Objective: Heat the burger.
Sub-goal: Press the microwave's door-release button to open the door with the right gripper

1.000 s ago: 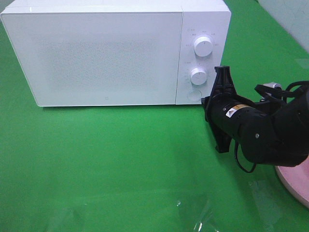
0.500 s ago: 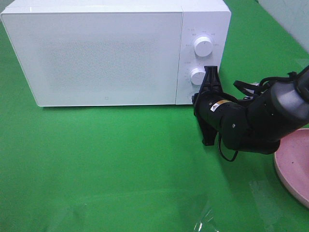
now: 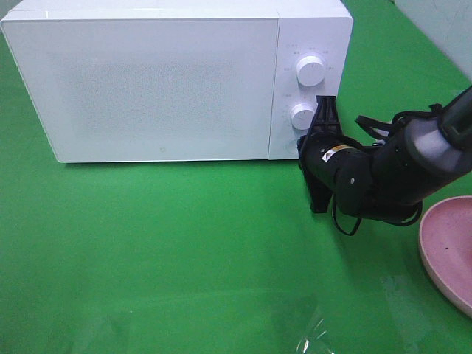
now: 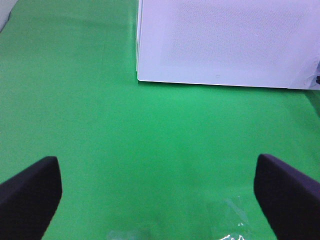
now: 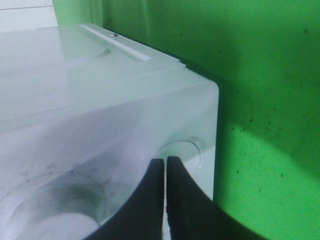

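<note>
Clenched right end effector [image 5: 165, 161] sits at the microwave's [image 3: 162, 81] round door button [image 5: 189, 149]; off-centre pressure could slip off, leaving the microwave shut. Left end effector [image 4: 156, 172] released, empty. Burger not in view

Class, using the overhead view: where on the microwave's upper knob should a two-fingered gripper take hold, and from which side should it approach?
Pinch the upper knob across its round rim, fingers on opposite sides, coming straight in from the front of the microwave. It is a short round stub standing proud of the flat control panel, so likely only its edge offers a hold.
</note>
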Controlling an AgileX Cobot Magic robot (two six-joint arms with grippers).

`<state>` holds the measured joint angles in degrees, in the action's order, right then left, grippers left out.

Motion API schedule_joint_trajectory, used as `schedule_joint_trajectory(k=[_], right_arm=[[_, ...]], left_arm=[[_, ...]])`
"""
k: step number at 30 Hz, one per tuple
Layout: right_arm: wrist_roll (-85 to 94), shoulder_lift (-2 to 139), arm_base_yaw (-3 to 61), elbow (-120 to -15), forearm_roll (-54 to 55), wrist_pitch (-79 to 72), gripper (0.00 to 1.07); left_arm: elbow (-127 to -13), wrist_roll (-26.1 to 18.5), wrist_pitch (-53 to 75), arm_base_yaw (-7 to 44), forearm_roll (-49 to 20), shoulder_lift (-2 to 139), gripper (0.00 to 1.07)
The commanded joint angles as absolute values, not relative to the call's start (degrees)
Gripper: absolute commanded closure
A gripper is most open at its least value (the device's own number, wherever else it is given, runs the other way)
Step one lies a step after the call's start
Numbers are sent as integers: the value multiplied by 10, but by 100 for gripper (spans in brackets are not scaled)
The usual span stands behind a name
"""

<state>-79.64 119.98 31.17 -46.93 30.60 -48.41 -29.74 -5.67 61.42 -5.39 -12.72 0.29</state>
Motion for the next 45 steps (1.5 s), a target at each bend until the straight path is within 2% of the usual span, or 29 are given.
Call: schedule_joint_trajectory(k=[1, 17, 26, 45], right_arm=[[-795, 1210, 308, -485, 297, -480, 107], [-807, 1225, 308, -512, 299, -511, 107], [-808, 1218, 308, -513, 299, -608, 107], [-823, 1214, 308, -516, 316, -688, 107]], left_arm=[[-296, -56, 610, -56, -131, 2, 10], [-296, -56, 610, -56, -131, 2, 10], [-296, -56, 610, -56, -131, 2, 10], [-296, -56, 610, -56, -131, 2, 10]])
